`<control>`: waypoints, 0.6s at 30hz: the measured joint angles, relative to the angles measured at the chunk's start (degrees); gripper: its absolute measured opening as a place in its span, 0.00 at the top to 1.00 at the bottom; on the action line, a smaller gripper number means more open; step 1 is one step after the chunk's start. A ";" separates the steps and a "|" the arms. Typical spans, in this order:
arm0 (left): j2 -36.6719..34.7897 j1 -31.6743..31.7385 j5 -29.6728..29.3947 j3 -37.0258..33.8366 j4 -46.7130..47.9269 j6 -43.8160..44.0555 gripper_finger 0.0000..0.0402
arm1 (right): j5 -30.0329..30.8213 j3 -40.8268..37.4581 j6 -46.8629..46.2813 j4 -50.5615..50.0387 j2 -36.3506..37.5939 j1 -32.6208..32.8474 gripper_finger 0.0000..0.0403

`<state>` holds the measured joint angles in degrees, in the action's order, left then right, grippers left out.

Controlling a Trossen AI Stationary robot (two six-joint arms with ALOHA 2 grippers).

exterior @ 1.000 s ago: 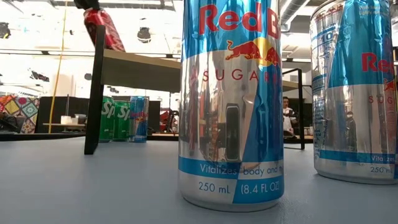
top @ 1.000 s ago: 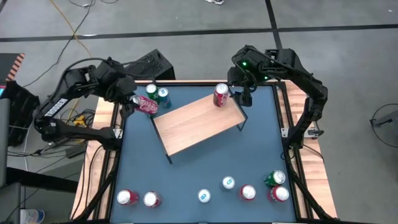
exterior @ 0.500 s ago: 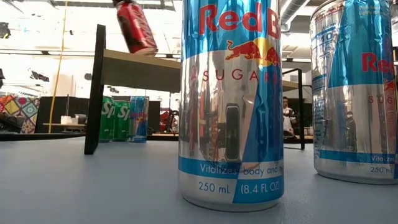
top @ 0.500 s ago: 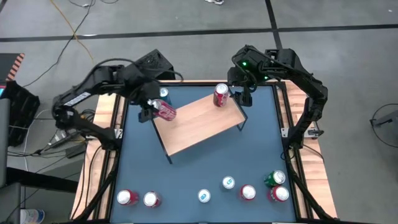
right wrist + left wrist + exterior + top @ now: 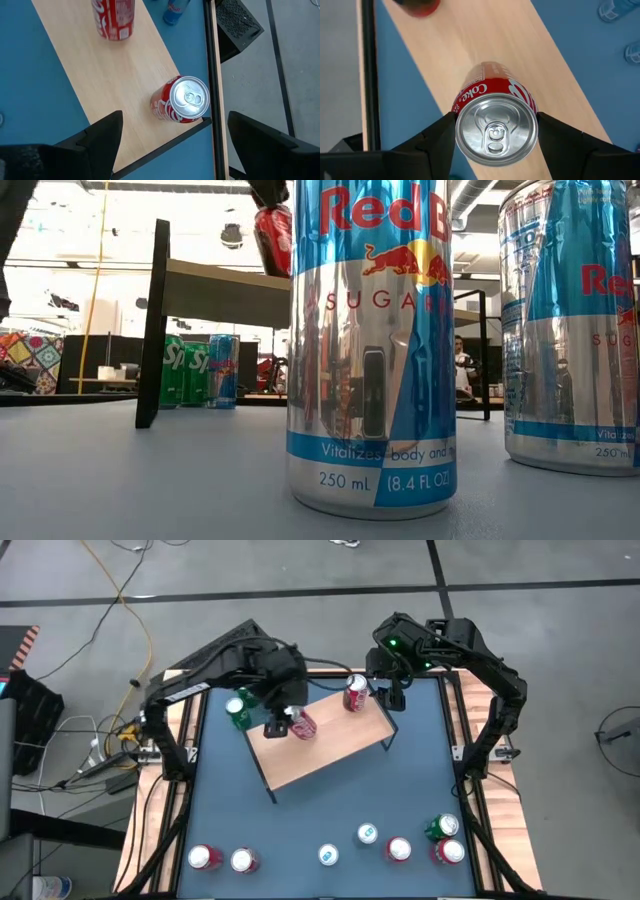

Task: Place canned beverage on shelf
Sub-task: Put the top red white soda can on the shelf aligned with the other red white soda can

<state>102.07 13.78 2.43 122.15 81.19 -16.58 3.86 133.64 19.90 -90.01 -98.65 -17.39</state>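
My left gripper (image 5: 288, 724) is shut on a red Coke can (image 5: 496, 131) over the left part of the light wood shelf (image 5: 330, 745). The can also shows in the low view (image 5: 274, 238) above the shelf board (image 5: 225, 288). A second red can (image 5: 355, 693) stands on its base at the shelf's far right corner. My right gripper (image 5: 387, 692) hovers open above that corner, its fingers wide apart on either side of the standing can (image 5: 182, 100) and above it. My left gripper pinches the Coke can's side wall just below the top rim (image 5: 462, 107) between its two fingers (image 5: 437, 135), one on each side. The fingers come from above, pointing down. The can hangs nearly upright, top up, close over the board; whether its base touches, I cannot tell.
A green can (image 5: 238, 708) stands on the blue tabletop beyond the shelf's left end, with a blue can (image 5: 222, 370) beside it. Several cans (image 5: 398, 849) stand along the table's near edge; two Red Bull cans (image 5: 370, 350) fill the low view's foreground.
My left gripper has carried the Coke can toward the table's right edge, from beyond the shelf's left end to over the board, and a little downward. The can has tipped from lying slanted to nearly upright.
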 joint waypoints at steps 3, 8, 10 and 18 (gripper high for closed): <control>2.85 -0.02 0.27 2.84 1.08 -1.14 0.44 | 0.00 0.00 0.00 -0.01 0.00 0.00 0.15; 5.04 -0.02 0.38 5.05 1.91 -2.05 0.44 | 0.00 0.00 0.00 -0.01 0.00 0.00 0.15; 5.04 -0.10 0.88 5.05 2.12 -3.03 0.43 | 0.01 0.00 0.00 0.00 0.00 0.00 0.15; 4.65 -2.45 0.16 5.15 1.54 -4.81 0.28 | 0.01 0.00 -0.02 -0.01 0.00 0.00 0.15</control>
<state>106.72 11.34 2.59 127.30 82.74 -21.38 3.87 133.64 19.88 -90.02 -98.65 -17.39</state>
